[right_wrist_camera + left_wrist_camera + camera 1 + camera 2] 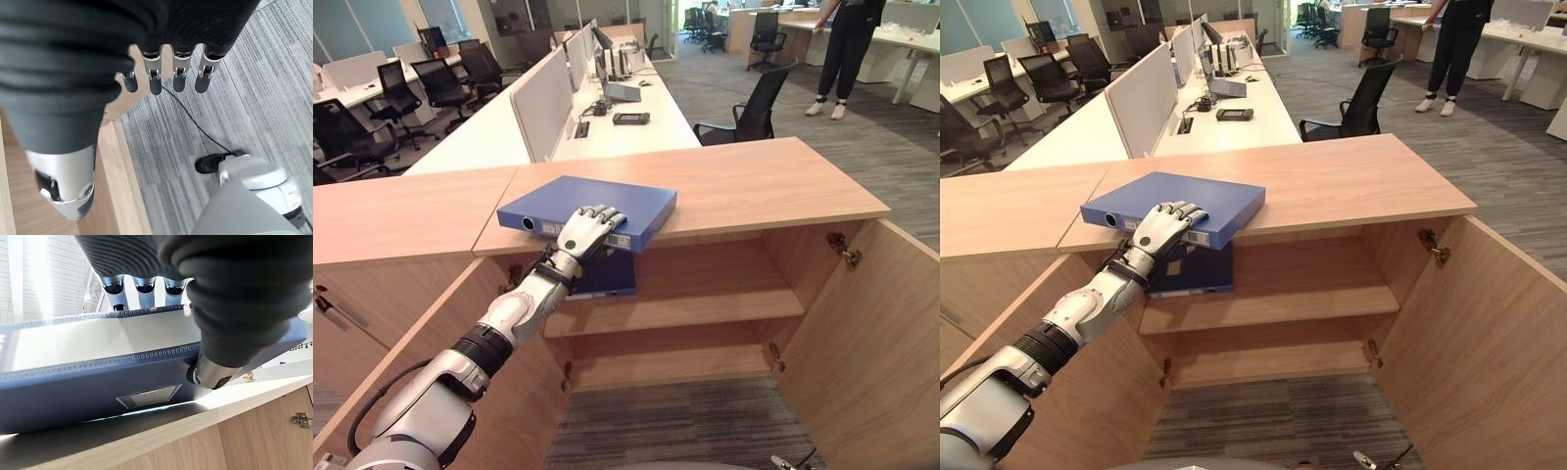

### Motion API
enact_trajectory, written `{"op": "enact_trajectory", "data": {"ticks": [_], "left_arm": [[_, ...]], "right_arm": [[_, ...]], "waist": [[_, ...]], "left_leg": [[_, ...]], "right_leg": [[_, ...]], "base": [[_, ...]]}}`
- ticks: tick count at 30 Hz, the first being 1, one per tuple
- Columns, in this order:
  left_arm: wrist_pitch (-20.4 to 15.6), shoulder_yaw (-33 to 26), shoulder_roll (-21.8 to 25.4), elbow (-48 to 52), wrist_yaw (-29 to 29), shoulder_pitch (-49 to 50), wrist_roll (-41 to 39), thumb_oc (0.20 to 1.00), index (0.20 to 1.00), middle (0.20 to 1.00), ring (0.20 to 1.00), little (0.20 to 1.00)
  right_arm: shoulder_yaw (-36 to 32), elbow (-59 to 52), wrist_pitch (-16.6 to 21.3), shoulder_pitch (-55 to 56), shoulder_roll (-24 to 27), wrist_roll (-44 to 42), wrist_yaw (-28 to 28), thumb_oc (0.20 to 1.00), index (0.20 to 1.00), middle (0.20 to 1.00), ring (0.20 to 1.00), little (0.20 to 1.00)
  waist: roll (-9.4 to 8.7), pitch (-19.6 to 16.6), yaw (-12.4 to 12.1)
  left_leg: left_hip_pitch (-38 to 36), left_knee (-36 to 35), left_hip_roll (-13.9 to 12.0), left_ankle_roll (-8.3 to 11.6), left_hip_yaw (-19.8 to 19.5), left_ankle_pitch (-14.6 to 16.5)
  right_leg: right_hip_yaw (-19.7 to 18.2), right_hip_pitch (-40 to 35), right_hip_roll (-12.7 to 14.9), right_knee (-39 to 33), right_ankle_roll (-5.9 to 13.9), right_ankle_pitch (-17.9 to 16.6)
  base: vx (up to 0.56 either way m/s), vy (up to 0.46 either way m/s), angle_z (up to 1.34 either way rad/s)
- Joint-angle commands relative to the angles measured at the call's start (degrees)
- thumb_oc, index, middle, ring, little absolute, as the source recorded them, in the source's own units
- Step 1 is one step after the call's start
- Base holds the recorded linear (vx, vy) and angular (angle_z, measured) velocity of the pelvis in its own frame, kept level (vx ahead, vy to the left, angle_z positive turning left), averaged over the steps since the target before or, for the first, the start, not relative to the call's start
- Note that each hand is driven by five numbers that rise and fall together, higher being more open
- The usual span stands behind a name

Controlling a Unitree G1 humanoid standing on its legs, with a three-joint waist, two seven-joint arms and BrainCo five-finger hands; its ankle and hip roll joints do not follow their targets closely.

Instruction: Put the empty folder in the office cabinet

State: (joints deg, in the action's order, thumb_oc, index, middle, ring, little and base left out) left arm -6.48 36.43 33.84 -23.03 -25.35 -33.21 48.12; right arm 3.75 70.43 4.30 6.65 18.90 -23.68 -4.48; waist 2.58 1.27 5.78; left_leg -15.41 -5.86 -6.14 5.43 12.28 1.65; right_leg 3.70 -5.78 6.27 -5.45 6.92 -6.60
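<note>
A blue folder (pixel 597 201) lies flat on the wooden cabinet top (pixel 773 181), its spine overhanging the front edge. My left hand (pixel 585 233) reaches up to that spine. In the left wrist view its fingers (pixel 142 286) curl over the folder's (pixel 98 338) upper face and the thumb (pixel 210 374) presses at the spine's lower edge. The cabinet stands open below, with a second blue folder (pixel 607 279) on the left of its upper shelf (pixel 705 304). My right hand (pixel 154 81) hangs beside the cabinet over grey carpet, fingers straight and holding nothing.
The right cabinet door (pixel 871 343) swings wide open toward me, and the left door (pixel 431 333) is open beside my arm. Behind the cabinet are white desks with dividers, a black office chair (pixel 754 108) and a standing person (pixel 847 49).
</note>
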Motion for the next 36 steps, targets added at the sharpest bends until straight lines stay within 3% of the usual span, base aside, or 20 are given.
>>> {"op": "enact_trajectory", "data": {"ticks": [1, 22, 36], "left_arm": [[0.94, -0.98, 1.05, -5.58, 0.41, -7.71, -1.74, 0.200, 0.200, 0.200, 0.200, 0.200], [-0.79, -7.88, 8.02, 9.19, -2.54, -12.95, -7.35, 0.200, 0.200, 0.200, 0.200, 0.200], [-3.11, -14.78, 9.48, 21.67, -5.56, -12.71, -11.42, 0.200, 0.200, 0.200, 0.200, 0.200]], "right_arm": [[-1.72, 3.52, 1.12, -3.43, -0.62, -2.98, -0.35, 1.000, 1.000, 1.000, 1.000, 1.000], [-0.81, 2.94, 1.37, -6.22, -1.92, -5.17, -0.42, 1.000, 1.000, 1.000, 1.000, 1.000], [0.09, 2.82, 2.02, -7.51, -3.22, -5.97, -0.66, 1.000, 1.000, 1.000, 1.000, 1.000]], "waist": [[-0.66, 2.78, 0.19], [-0.10, 2.55, -1.93], [-0.22, 1.82, -3.32]], "left_leg": [[-1.60, 0.86, -0.27, 1.03, -2.26, 2.56], [2.52, 0.86, 0.92, 1.10, -4.28, 1.36], [2.69, 0.86, 1.23, 0.76, -6.37, 0.76]], "right_leg": [[0.72, -5.07, -0.75, 3.37, 2.58, 9.50], [1.60, -3.53, 0.41, 1.07, 3.36, 7.45], [2.70, -3.96, 0.48, 2.18, 2.73, 7.81]], "base": [[0.00, 0.000, 0.00], [-0.04, -0.008, 0.01], [0.00, -0.005, 0.11]]}}
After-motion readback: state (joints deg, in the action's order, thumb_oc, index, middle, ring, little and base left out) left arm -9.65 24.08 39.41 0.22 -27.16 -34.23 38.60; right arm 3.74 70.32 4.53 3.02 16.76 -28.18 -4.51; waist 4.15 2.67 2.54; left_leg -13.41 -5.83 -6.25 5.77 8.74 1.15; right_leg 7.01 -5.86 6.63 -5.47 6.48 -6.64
